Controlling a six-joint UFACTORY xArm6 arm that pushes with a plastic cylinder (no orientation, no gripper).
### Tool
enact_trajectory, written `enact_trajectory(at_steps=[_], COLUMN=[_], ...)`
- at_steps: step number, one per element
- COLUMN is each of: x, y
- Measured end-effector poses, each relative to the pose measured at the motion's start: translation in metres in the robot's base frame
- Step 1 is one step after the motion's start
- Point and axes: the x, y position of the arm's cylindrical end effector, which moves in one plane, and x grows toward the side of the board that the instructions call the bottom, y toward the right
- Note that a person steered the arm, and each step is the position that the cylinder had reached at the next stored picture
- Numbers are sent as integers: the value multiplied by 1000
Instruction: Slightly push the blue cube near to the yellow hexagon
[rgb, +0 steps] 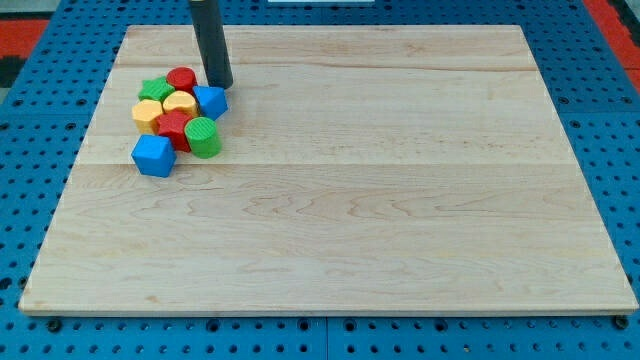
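As your tip (221, 84) rests at the cluster's upper right, it sits just behind a blue block (211, 101).
Your tool is a plain rod with no jaws. The blue cube (153, 155) lies at the cluster's lower left on the table (400, 200); the yellow hexagon (147, 114) is near, above it.
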Motion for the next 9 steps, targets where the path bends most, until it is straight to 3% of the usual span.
enact_trajectory(at_steps=[2, 3, 4, 6, 9], x=[45, 138, 176, 163, 143], y=[76, 85, 61, -13, -41])
